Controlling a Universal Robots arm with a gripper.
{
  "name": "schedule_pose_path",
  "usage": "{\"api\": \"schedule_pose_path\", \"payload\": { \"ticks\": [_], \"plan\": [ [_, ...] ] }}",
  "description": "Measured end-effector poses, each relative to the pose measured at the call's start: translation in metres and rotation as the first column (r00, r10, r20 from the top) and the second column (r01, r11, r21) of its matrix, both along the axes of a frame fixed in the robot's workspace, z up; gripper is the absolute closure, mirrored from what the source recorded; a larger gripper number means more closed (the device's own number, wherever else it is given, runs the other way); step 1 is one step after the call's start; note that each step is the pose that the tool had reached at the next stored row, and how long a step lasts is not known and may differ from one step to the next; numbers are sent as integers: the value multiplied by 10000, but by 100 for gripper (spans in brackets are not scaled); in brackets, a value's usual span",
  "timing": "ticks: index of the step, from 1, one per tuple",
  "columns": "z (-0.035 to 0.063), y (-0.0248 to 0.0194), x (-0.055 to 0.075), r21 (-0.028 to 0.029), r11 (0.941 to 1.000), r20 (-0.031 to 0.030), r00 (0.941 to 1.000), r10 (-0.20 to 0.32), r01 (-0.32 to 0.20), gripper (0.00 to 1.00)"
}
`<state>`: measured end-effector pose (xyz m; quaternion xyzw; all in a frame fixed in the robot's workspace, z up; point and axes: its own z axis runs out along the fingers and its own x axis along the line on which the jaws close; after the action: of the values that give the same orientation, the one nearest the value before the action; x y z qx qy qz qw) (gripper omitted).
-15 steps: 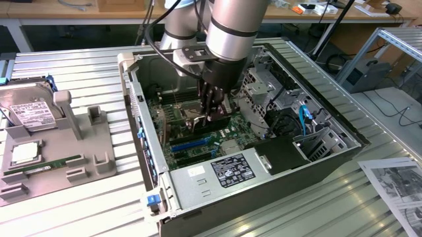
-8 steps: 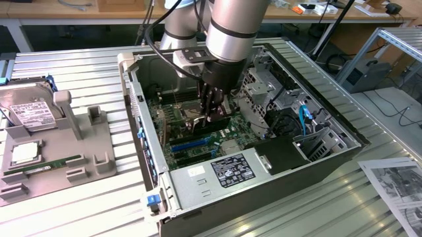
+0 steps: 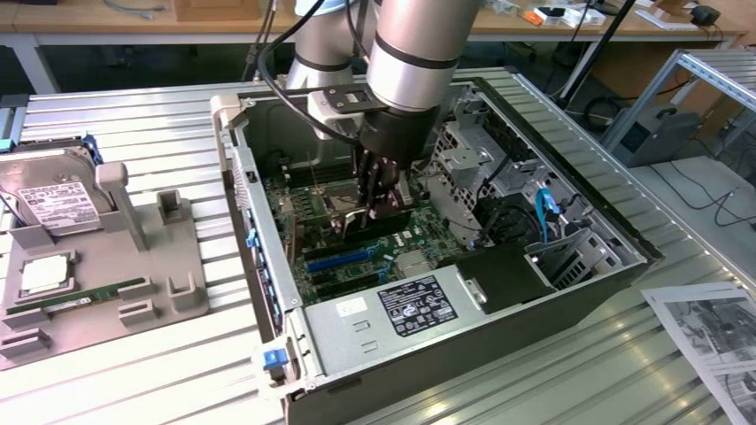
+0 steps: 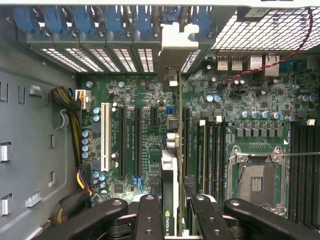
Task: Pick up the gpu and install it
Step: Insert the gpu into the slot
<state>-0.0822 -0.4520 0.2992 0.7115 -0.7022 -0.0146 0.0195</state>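
The gpu stands edge-on between my fingers, a thin dark card with a green logo near the pads. Its silver bracket reaches the row of rear slot openings with blue clips. My gripper is shut on the card's top edge, one finger on each side. The card hangs over the green motherboard, between two long black slots; I cannot tell whether it touches one. In the exterior view my gripper is deep inside the open computer case.
Inside the case are a white slot, a CPU socket, yellow-black cables and a power supply. At the exterior view's left a grey fixture carries a hard drive and a green memory stick. Papers lie at the right.
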Motion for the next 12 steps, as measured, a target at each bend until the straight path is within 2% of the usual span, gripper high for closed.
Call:
{"api": "schedule_pose_path", "payload": {
  "ticks": [12],
  "plan": [
    [-79,0,-2,0,10000,0,10000,-1,1,73]
  ]
}}
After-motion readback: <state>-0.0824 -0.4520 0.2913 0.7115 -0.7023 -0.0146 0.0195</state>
